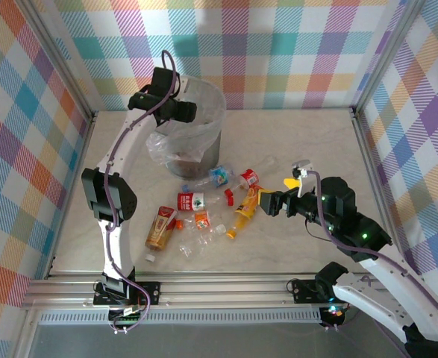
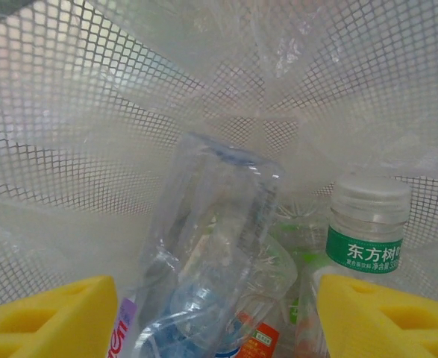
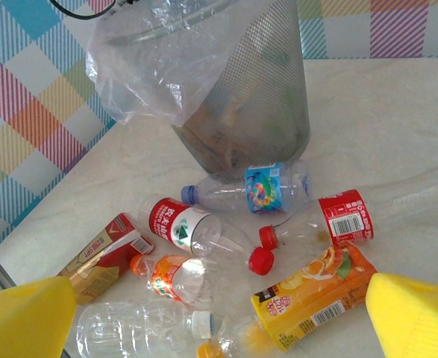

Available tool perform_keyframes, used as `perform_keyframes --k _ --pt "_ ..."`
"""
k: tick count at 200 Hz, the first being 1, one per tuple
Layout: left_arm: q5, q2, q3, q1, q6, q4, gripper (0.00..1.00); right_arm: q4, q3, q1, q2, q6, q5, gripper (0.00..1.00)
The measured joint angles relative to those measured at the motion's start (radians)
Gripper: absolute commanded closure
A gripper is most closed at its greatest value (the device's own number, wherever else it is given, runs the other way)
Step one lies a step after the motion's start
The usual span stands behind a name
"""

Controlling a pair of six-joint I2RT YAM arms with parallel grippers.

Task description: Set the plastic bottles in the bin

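My left gripper [image 1: 183, 112] hangs over the bin [image 1: 213, 98], a grey mesh wastebasket lined with a clear bag. In the left wrist view this gripper [image 2: 219, 317] is open. A clear bottle [image 2: 215, 239] lies loose below its yellow pads, beside a white-capped bottle with a green label [image 2: 368, 231]. My right gripper [image 1: 271, 192] is open and hovers over the plastic bottles on the table. Between its pads [image 3: 24, 317] lie an orange juice bottle [image 3: 316, 298] and a clear white-capped bottle [image 3: 136, 332].
More bottles lie in front of the bin [image 3: 241, 104]: blue-labelled [image 3: 267, 186], red-labelled [image 3: 345, 216], red-and-white-labelled [image 3: 177, 224], orange-labelled [image 3: 166, 276] and a brown one [image 3: 103, 253]. Checked walls enclose the table [image 1: 316, 149] on three sides.
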Motion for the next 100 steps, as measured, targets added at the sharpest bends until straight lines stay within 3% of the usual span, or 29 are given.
perform_keyframes --k 48,71,100 --pt "0.037 -0.069 0.000 0.000 -0.022 -0.008 0.14 -0.008 0.000 0.000 0.006 0.004 0.001 0.00" --pt "0.066 -0.125 0.000 0.000 -0.040 -0.018 0.00 -0.008 0.000 0.000 0.006 0.011 0.002 0.00" --pt "0.117 -0.234 -0.046 0.000 -0.065 -0.017 0.00 -0.009 0.000 0.000 0.006 0.020 0.013 0.00"
